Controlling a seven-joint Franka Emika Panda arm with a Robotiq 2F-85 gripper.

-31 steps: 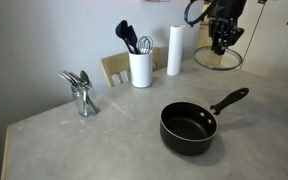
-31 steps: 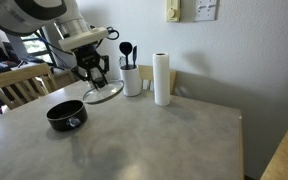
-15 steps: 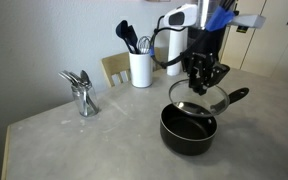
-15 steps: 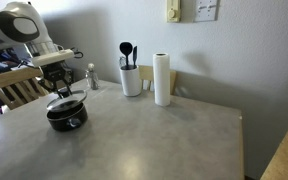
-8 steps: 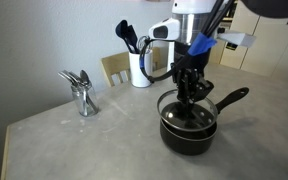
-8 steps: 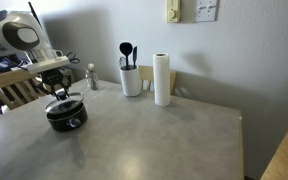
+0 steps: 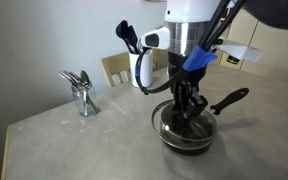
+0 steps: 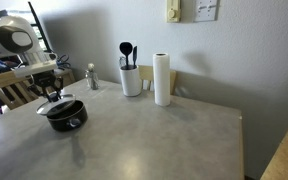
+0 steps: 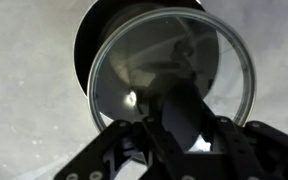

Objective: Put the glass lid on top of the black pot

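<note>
The black pot (image 7: 172,134) stands on the grey table, its long handle (image 7: 230,99) pointing right and back. It also shows in an exterior view (image 8: 66,116) and in the wrist view (image 9: 87,35). My gripper (image 7: 188,108) is shut on the dark knob of the glass lid (image 7: 162,116) and holds it low over the pot's mouth, slightly off centre. In the wrist view the clear lid with its metal rim (image 9: 174,55) covers most of the pot's opening, and the knob (image 9: 184,115) sits between my fingers. Whether the lid touches the pot's rim I cannot tell.
A white utensil holder (image 7: 141,68) with black utensils and a white paper towel roll (image 8: 162,79) stand at the back. A glass jar of metal cutlery is at the left. A wooden chair (image 8: 14,88) stands past the table edge.
My gripper has come down with the lid, from off to one side of the pot to just over its mouth. The pot has not moved.
</note>
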